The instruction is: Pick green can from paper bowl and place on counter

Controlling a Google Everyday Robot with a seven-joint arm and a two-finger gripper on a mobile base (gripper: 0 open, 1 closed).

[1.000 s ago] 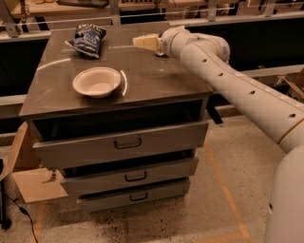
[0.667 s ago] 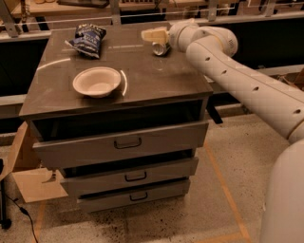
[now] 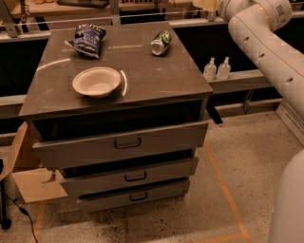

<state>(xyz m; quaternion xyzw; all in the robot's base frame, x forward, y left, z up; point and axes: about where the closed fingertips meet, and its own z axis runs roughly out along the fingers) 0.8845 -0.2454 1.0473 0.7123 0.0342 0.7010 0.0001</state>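
Second biggest thing here is the white robot arm [image 3: 266,42], which comes up the right side and bends over toward the far right corner. Biggest is the grey drawer cabinet with its dark flat bench [image 3: 156,80] on top and three handled drawers [image 3: 121,142] facing us, each pulled out a little. A cardboard box [image 3: 28,182] sits on the floor at the near left of the cabinet.

On the bench, the paper bowl [image 3: 97,81] sits upright on the left side, towards the near edge. The dark blue chip bag [image 3: 87,39] is behind it at the far left. The green can [image 3: 160,42] lies on its side on the bench at the far right, silver end facing us, well apart from the bowl and touching nothing else.

Two small clear bottles [image 3: 216,69] stand side by side on a ledge right of the cabinet.

The tool [image 3: 206,4] is out of view past the top edge, beyond the far right corner and clear of the can. Can't tell if it's open or closed.
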